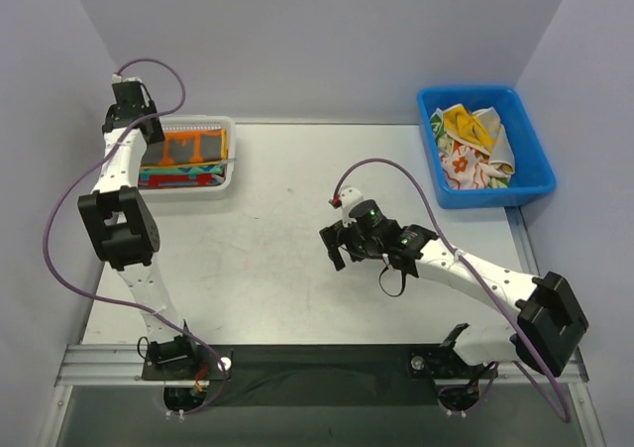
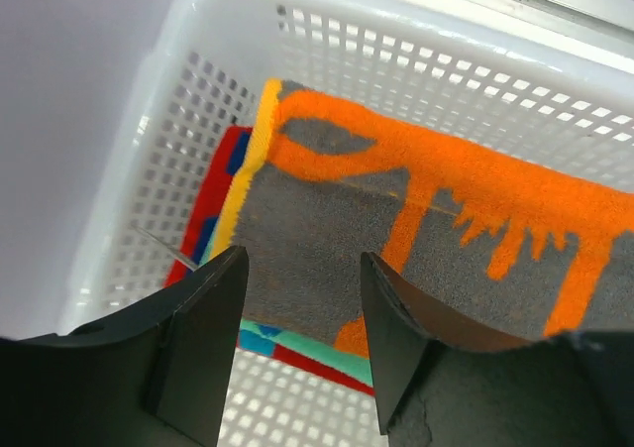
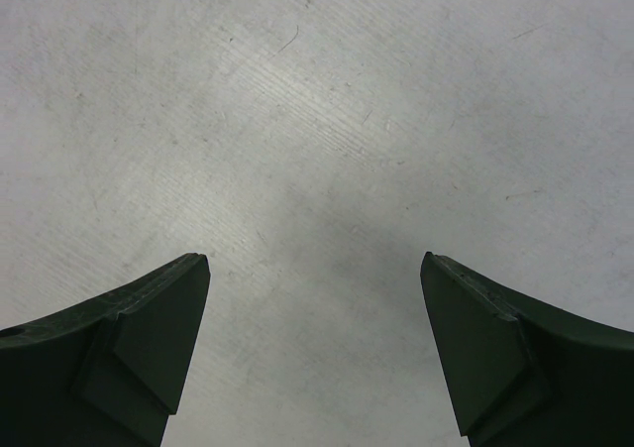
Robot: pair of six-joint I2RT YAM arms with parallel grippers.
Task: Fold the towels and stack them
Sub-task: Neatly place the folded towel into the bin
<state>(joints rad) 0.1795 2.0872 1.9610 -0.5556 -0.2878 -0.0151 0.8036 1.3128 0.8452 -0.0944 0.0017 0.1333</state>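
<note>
Over the white mesh basket [image 2: 426,80] at far left, left end effector [image 2: 302,261] hangs, fingers apart, nothing gripped. Grey-and-orange towel [image 2: 327,219] lies folded on top of the basket stack. Right end effector [image 3: 315,264] is spread wide above the bare bench [image 1: 277,288]. Crumpled towels [image 1: 471,145] sit in the blue bin [image 1: 530,187].
</note>
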